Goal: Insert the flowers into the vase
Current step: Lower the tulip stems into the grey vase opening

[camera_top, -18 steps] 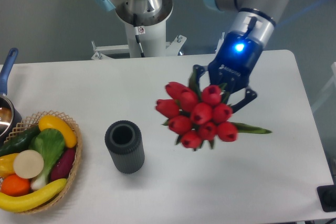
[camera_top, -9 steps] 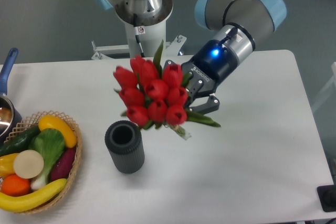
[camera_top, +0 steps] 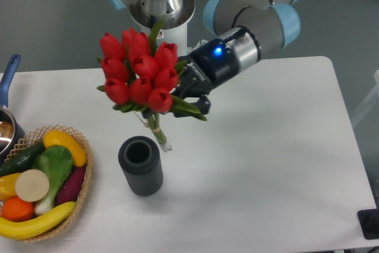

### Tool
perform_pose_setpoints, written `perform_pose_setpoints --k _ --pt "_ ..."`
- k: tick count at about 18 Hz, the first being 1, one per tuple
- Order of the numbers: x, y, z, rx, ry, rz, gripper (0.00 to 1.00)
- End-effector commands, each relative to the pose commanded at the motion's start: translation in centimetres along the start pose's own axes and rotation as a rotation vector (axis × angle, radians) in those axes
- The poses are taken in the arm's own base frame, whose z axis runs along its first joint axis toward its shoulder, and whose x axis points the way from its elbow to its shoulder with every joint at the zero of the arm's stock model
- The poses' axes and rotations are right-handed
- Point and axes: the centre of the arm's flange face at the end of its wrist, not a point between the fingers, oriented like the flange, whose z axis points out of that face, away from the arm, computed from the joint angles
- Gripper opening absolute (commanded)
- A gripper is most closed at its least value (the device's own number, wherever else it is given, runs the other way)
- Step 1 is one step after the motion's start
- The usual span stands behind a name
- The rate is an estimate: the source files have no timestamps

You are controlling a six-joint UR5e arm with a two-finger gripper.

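My gripper (camera_top: pixel 185 94) is shut on the flowers (camera_top: pixel 140 70), a tight bunch of red tulips with green leaves, and holds them in the air. The heads point up and left. The pale bound stems (camera_top: pixel 159 133) hang down, their tip just right of and slightly above the vase's mouth. The vase (camera_top: pixel 141 165) is a small dark grey ribbed cylinder standing upright on the white table (camera_top: pixel 266 164), below the bunch. Its round mouth is open and nothing is inside it.
A woven basket (camera_top: pixel 82 185) with fruit and vegetables sits at the front left. A pot with a blue handle (camera_top: pixel 8 78) is at the left edge. The robot's base (camera_top: pixel 160 22) stands behind the table. A dark object (camera_top: pixel 370 223) is at the front right corner.
The gripper has swung left and up with the flowers, turning the bunch from facing the camera toward side-on. The stems now hang near the vase's mouth. The vase has not moved.
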Motion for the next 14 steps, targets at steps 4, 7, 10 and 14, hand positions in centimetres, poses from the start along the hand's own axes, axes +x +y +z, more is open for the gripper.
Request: perform_pose_setpoints --k 4,7,10,14 --pt "0.7 0.9 0.7 0.0 0.013 -0.021 0.34" --pt "1.1 1.6 1.3 -0.001 0.024 -0.034 0.34" --pt "1.2 2.6 1.6 -0.001 0.029 -0.054 0.34" --pt "1.0 3.6 1.6 -0.002 0.029 -0.069 0.34"
